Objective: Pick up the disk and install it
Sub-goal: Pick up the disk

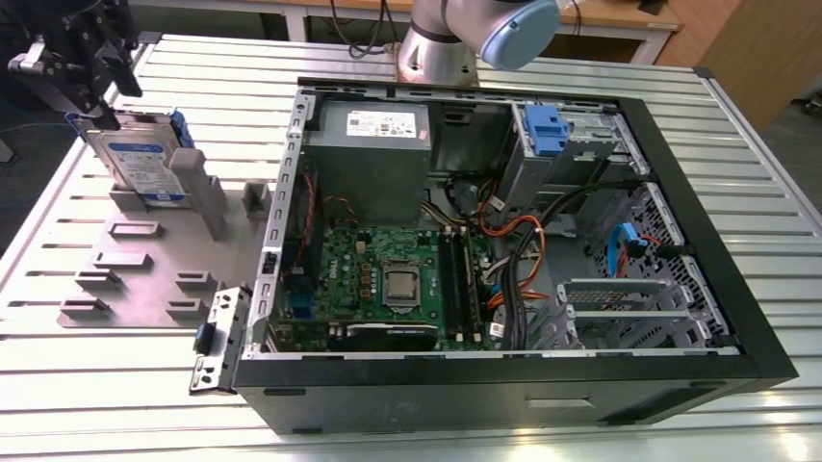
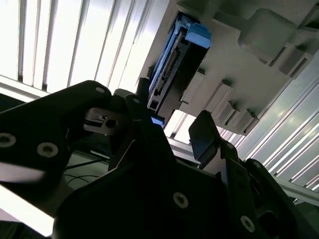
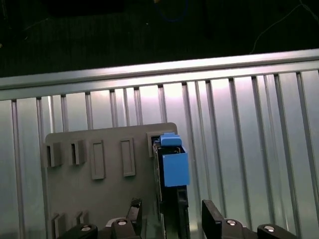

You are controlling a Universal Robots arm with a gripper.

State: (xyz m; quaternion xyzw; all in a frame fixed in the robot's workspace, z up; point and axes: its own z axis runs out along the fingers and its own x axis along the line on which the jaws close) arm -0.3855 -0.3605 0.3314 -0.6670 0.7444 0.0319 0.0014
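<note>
Directly below my gripper (image 1: 96,94) the disk (image 1: 144,164) stands on edge in the grey rack (image 1: 141,279), to the exterior view's left of the case (image 1: 488,395), its long axis pointing up at me. My wrist aims down; my fingers (image 3: 213,220) are spread, straddling its upper end.

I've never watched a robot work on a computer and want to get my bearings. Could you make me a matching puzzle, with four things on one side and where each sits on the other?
Things:
1 disk
2 gripper
3 green motherboard
4 blue latch

Places:
A flat on the floor of the open case
B on edge in the grey rack
C astride the disk's upper end, fingers apart
D on top of the case's drive bay

Pairs: 1-B, 2-C, 3-A, 4-D
</note>
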